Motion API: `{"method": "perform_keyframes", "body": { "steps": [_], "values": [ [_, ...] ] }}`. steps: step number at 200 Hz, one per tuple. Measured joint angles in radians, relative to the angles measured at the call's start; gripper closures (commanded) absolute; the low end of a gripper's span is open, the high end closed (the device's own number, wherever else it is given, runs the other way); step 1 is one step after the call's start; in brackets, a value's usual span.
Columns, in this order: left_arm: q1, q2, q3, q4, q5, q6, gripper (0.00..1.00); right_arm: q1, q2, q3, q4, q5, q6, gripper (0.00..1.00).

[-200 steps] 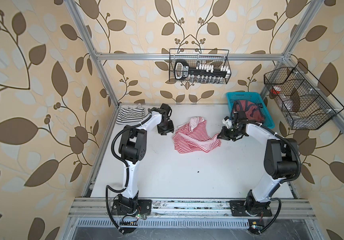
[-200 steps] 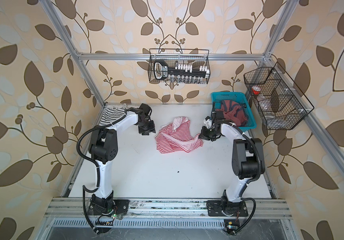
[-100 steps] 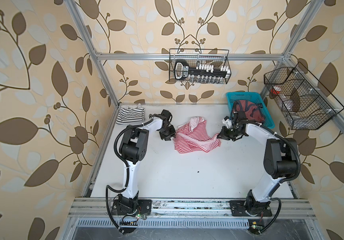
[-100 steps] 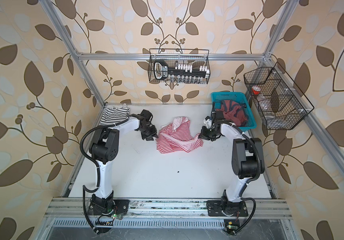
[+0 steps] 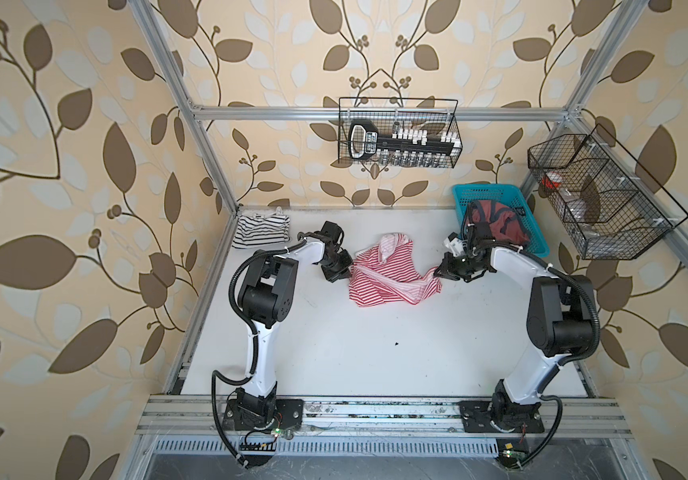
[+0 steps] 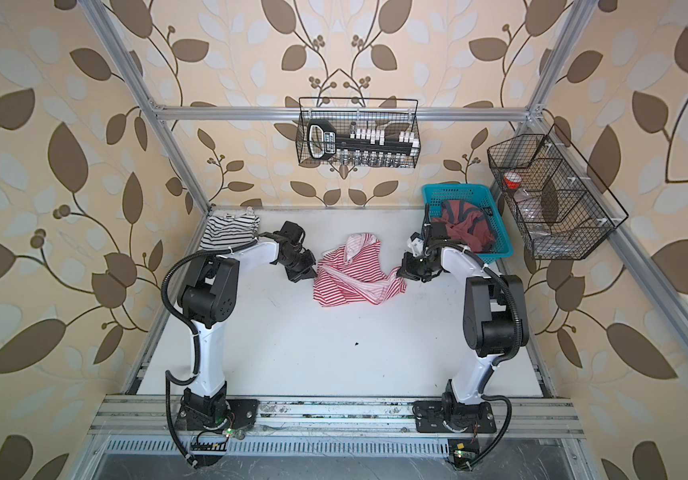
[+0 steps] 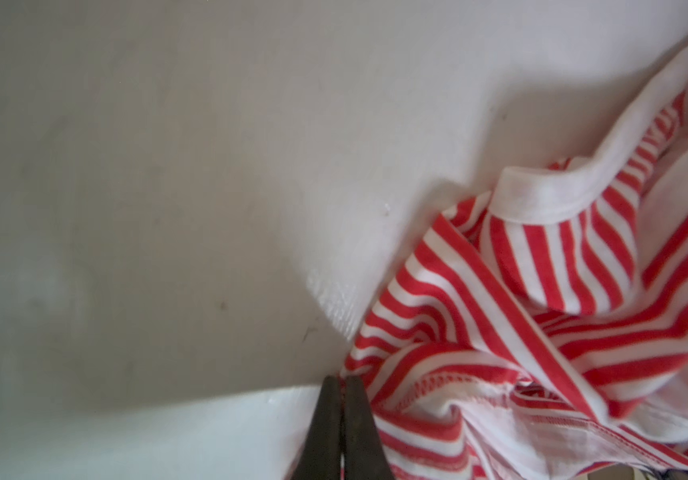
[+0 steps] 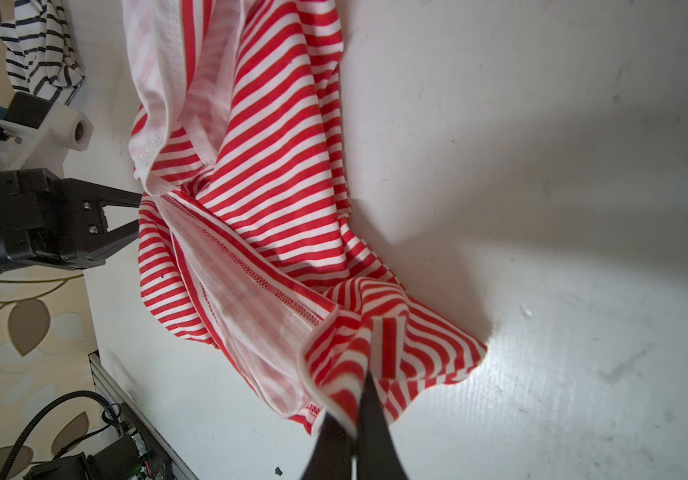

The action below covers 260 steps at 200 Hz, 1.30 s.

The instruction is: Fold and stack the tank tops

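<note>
Red and white stripes sat in the middle of my screen. The red-striped tank top [image 5: 392, 276] lay crumpled on the white tabletop [image 5: 375, 345], a bit toward the back, between my two arms. I saw it in both top views [image 6: 354, 278]. It was not folded. Parts of it were turned over, so the pale inside and a stitched hem showed.

The left fingers [image 7: 325, 419] were pressed together with almost no gap. Their tips sat right at the left edge of that top. In the left wrist view they looked to be pinching the edge, though the very tips were hard to see. The right fingers [image 8: 375, 428] were shut tight on a corner at the right side of the same top, and the cloth bunched up around them.

The black-striped tank top [image 5: 262, 230] lay folded in the back left corner of the tabletop, well apart from the red one.

A blue basket [image 5: 496, 195] stood in the back right corner, just behind the right arm, with dark red cloth [image 5: 500, 220] inside it. One black wire basket [image 5: 398, 133] hung on the back rail. Another wire basket [image 5: 599, 195] hung on the right side.
</note>
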Motion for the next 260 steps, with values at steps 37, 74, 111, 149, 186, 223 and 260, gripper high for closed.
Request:
{"method": "perform_keyframes", "body": {
  "steps": [37, 74, 111, 149, 186, 223, 260],
  "values": [
    [0.003, -0.002, 0.033, -0.051, -0.017, 0.051, 1.0, 0.0, -0.005, 0.0, -0.002, 0.002, 0.0, 1.0],
    [0.009, -0.08, 0.156, -0.135, -0.073, 0.185, 1.0, -0.006, -0.092, 0.008, -0.039, 0.019, -0.001, 1.0],
    [0.015, -0.273, 0.216, -0.159, -0.09, 0.3, 1.0, -0.008, -0.211, 0.08, -0.057, 0.027, -0.001, 1.0],
    [0.016, -0.42, 0.232, -0.189, -0.147, 0.422, 1.0, -0.014, -0.262, 0.18, -0.095, 0.036, -0.002, 1.0],
    [0.016, -0.564, 0.267, -0.184, -0.204, 0.539, 1.0, -0.024, -0.344, 0.342, -0.128, 0.053, -0.004, 1.0],
    [0.016, -0.764, 0.298, -0.135, -0.219, 0.63, 1.0, -0.03, -0.488, 0.476, -0.106, 0.061, 0.011, 1.0],
    [0.016, -0.898, 0.316, -0.074, -0.201, 0.692, 1.0, -0.031, -0.558, 0.555, -0.074, 0.06, 0.027, 1.0]
  ]
}}
